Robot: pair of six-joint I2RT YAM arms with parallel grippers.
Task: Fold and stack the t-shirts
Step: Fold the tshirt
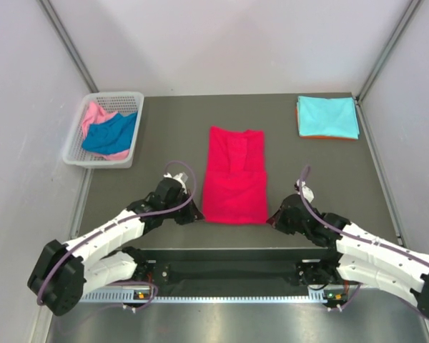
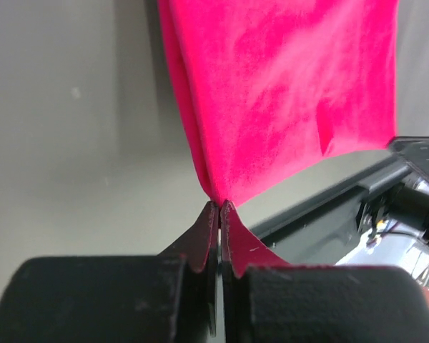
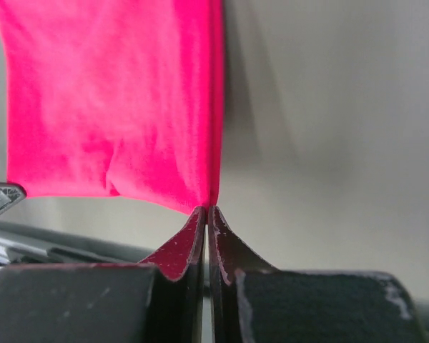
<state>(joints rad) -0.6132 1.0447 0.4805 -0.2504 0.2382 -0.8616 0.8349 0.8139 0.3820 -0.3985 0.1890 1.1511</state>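
Note:
A crimson red t-shirt (image 1: 234, 175) lies in the middle of the table, folded into a rectangle. My left gripper (image 1: 197, 214) is shut on its near left corner (image 2: 216, 193). On the other side, my right gripper (image 1: 273, 217) is shut on the near right corner (image 3: 210, 199). A folded light turquoise t-shirt (image 1: 327, 116) lies at the back right on top of an orange one (image 1: 329, 136), of which only an edge shows. Crumpled in the basket are a royal blue t-shirt (image 1: 109, 133) and a pink t-shirt (image 1: 95, 114).
The white lattice basket (image 1: 77, 158) stands at the back left of the table. Grey walls close the table in on both sides and at the back. A black rail (image 1: 229, 251) with the arm bases runs along the near edge.

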